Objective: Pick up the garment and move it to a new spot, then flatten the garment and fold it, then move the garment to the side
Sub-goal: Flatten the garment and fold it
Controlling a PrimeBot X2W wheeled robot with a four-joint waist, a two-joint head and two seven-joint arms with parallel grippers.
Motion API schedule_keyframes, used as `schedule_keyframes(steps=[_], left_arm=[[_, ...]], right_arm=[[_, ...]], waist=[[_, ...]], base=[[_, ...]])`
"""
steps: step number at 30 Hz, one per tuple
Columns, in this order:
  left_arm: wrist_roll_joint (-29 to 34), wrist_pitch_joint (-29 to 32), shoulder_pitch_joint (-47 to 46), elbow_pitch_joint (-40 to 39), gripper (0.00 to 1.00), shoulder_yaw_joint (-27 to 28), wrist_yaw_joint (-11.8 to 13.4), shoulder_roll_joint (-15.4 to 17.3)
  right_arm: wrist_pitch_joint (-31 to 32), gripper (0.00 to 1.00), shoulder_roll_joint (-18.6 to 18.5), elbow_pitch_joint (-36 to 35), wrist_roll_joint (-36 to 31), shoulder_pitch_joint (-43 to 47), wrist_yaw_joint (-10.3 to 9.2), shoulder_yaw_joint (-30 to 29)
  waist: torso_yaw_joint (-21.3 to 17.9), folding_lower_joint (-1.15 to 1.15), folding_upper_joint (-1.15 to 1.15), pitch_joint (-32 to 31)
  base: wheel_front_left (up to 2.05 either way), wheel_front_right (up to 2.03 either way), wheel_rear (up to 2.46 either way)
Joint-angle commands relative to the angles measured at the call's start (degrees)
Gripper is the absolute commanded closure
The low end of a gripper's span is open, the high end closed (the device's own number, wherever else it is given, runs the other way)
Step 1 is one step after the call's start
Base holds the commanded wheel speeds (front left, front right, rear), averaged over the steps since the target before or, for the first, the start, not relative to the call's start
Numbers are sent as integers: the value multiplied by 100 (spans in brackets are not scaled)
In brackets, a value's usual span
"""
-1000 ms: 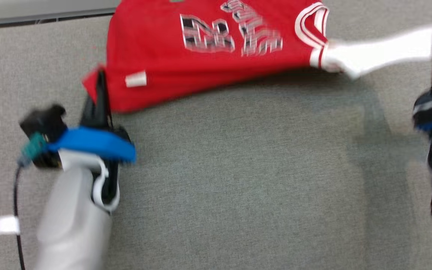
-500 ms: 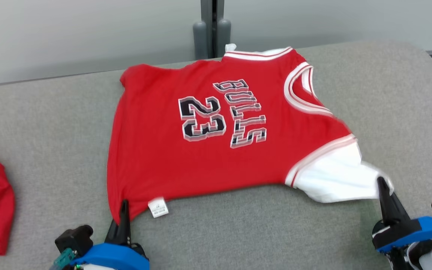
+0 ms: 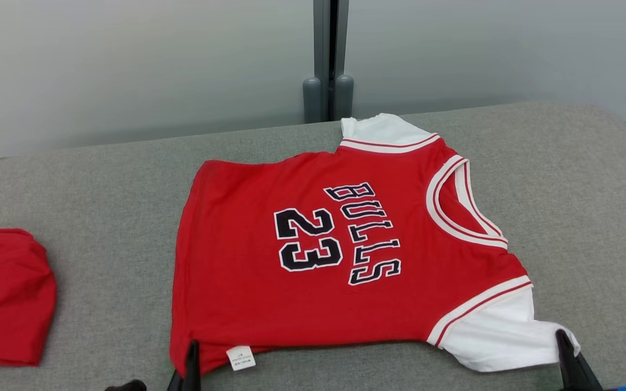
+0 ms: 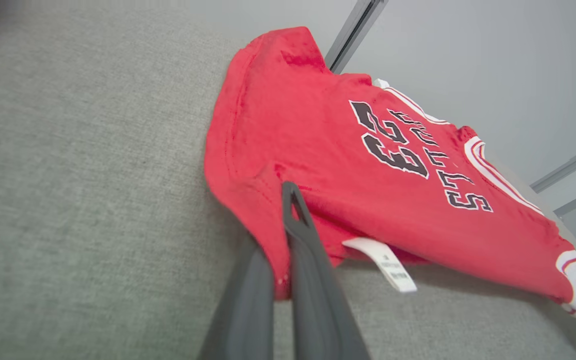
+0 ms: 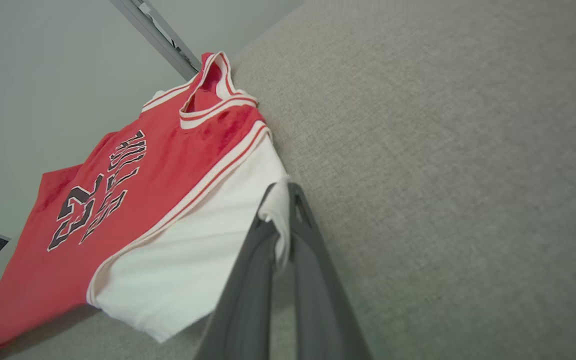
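The garment (image 3: 313, 260) lies on the padded surface (image 3: 101, 179); second garment (image 3: 3, 293) well left (post (image 3: 328, 54) behind).

1. A grey fabric surface (image 3: 101, 190) spans the view. Its far edge meets a pale wall (image 3: 128, 65) with a grey post (image 3: 328, 54).
2. A red jersey (image 3: 237, 282) lies spread at the surface's middle, print up, reading "BULLS" and "23". Its collar faces the right edge and its hem the left.
3. Its far sleeve (image 3: 381, 130), white, reaches the far edge. Its near sleeve (image 3: 498, 336), also white, lies by the near edge.
4. A white label (image 3: 240, 358) sticks out below the near hem corner.
5. The left gripper (image 3: 191, 366) rises from the near edge, its dark tip over that hem corner, just beside the label.
6. The right gripper (image 3: 568, 361) meets the near sleeve's end.
7. A second red garment (image 3: 8, 293) lies at the left edge, well apart from the jersey.
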Motion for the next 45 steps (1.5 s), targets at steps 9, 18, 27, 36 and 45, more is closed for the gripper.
schedule_keyframes(steps=[9, 18, 27, 36, 45], left_arm=[[5, -16, -1127, -51, 100, -177, -1, 7], [161, -16, -2116, 599, 100, -121, -2, 8], [291, -16, -2625, 893, 44, -77, -1, 9], [1059, -15, -2332, 516, 0, 228, 487, 4], [1793, -16, -1632, 91, 0, 196, 898, 9]], right_arm=[[-25, 100, 135, 54, 171, -1425, -1, 3], [-23, 100, 28, 801, 199, -2908, -1, 306], [-24, 0, -103, 1590, -234, -3852, -1, 401], [-23, 0, 1, 1042, -1812, -3492, -1, -146], [-24, 0, 463, 654, -3380, -2612, -1, -437]], waist=[[65, 1, 0, 471], [178, 1, 0, 932], [289, 1, 0, 1211], [309, 1, 0, 1126], [233, 1, 0, 719]], base=[[0, 0, 0], [0, 0, 0], [0, 0, 0], [0, 0, 0], [0, 0, 0]])
